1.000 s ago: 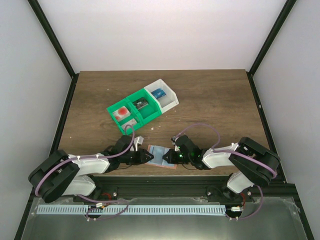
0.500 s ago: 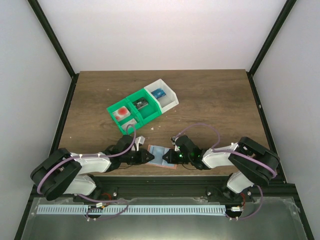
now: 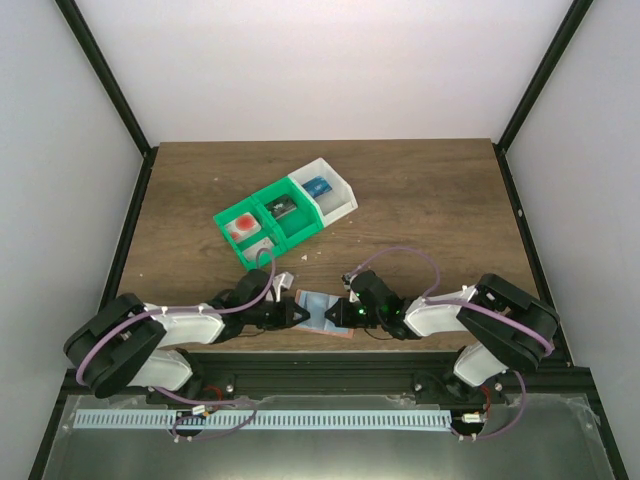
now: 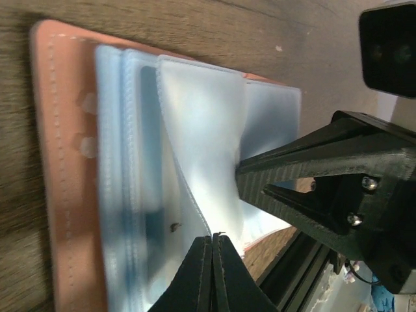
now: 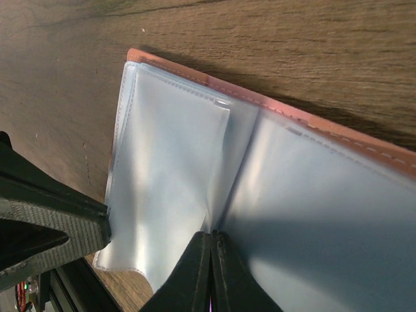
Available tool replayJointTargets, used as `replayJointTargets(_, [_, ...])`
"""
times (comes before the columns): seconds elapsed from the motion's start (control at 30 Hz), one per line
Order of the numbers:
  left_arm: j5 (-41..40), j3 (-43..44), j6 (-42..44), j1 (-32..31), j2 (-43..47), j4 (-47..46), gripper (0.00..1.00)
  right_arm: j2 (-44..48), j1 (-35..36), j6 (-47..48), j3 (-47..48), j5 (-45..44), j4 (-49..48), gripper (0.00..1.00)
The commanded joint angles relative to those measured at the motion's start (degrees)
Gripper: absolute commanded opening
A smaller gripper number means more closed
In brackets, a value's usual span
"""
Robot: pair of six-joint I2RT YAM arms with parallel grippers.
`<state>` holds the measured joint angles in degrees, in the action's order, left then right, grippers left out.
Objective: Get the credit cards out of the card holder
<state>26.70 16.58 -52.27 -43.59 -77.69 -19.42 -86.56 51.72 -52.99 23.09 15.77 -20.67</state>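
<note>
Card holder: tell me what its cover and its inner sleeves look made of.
The card holder has a salmon cover, leather or imitation, matte, stitched along the rim. Its sleeves look like thin soft clear plastic, glossy: they curl, crease and catch highlights.

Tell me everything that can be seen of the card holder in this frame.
The card holder lies open on the wood table near its front edge. It has a salmon-brown leather-look cover with a stitched rim and holds clear pale-blue plastic sleeves, one bowed upward. The left gripper and right gripper are each shut on a sleeve edge.
</note>
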Motion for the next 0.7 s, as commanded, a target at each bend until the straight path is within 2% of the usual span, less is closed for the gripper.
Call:
replayJointTargets(0.0, [1.15, 2.22, 0.11, -0.88, 0.06, -2.05, 0.0, 0.81, 0.31, 0.0, -1.24, -0.65, 0.65, 0.03])
replayJointTargets(0.3, [2.18, 4.12, -0.81, -2.89, -0.89, -4.04, 0.0, 9.17, 0.31, -0.84, -3.14, -4.06, 2.6, 0.21])
replayJointTargets(0.67, [1.17, 9.26, -2.22, -8.66, -6.56, -8.39, 0.0, 26.19, 0.22, -2.06, -8.62, -14.71, 9.97, 0.24])
